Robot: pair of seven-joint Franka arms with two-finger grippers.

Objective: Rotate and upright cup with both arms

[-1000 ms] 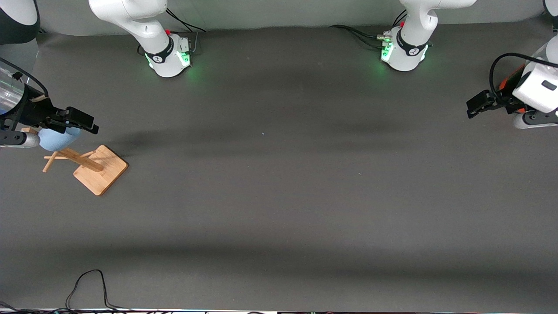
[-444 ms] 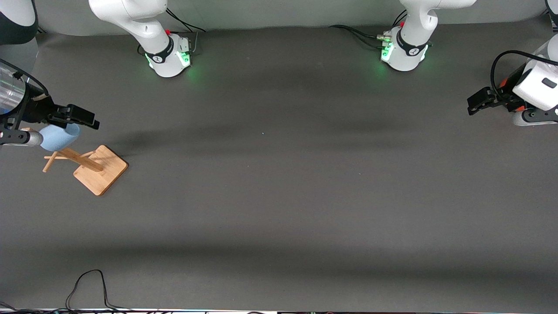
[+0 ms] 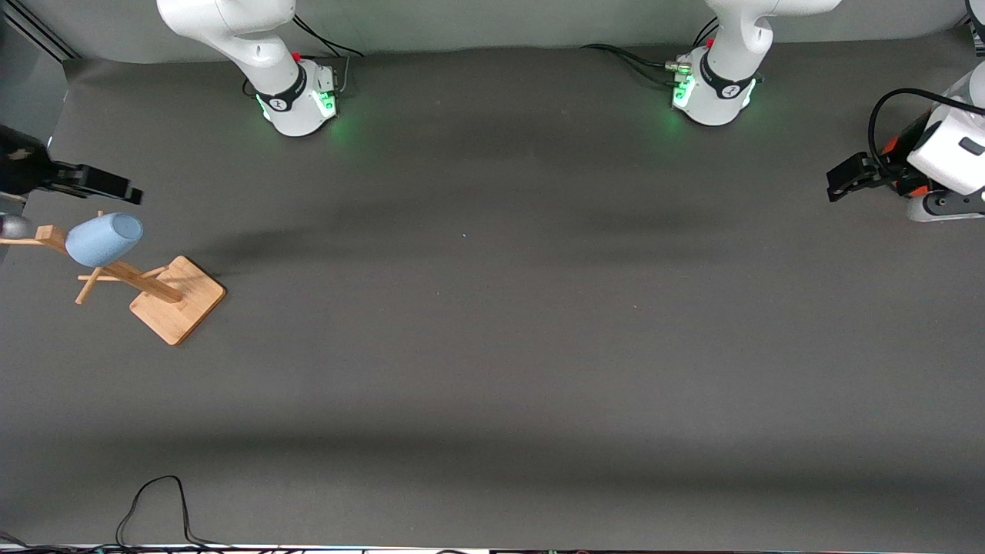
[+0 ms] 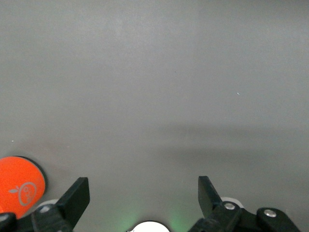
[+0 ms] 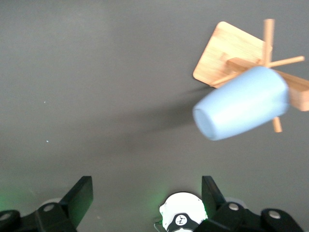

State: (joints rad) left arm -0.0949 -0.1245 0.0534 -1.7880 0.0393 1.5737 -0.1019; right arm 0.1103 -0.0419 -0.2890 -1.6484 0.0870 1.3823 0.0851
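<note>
The pale blue cup (image 3: 104,238) hangs tilted on a peg of a wooden rack (image 3: 178,298) at the right arm's end of the table. In the right wrist view the cup (image 5: 241,104) covers part of the rack (image 5: 229,48). My right gripper (image 3: 123,192) is open and empty, clear of the cup, in the air beside the rack toward the robots' bases; its jaws (image 5: 147,193) frame bare mat. My left gripper (image 3: 840,183) is open and empty at the left arm's end of the table, its jaws (image 4: 144,193) over bare mat.
An orange-red canister (image 4: 19,186) stands close beside the left gripper, partly hidden by the arm in the front view (image 3: 895,146). A black cable (image 3: 154,500) loops on the mat near the front camera's edge. Both arm bases stand along the edge farthest from that camera.
My right gripper has drawn back from the cup toward the table's end and the bases' side, leaving the cup on the rack peg. The left gripper has barely moved.
</note>
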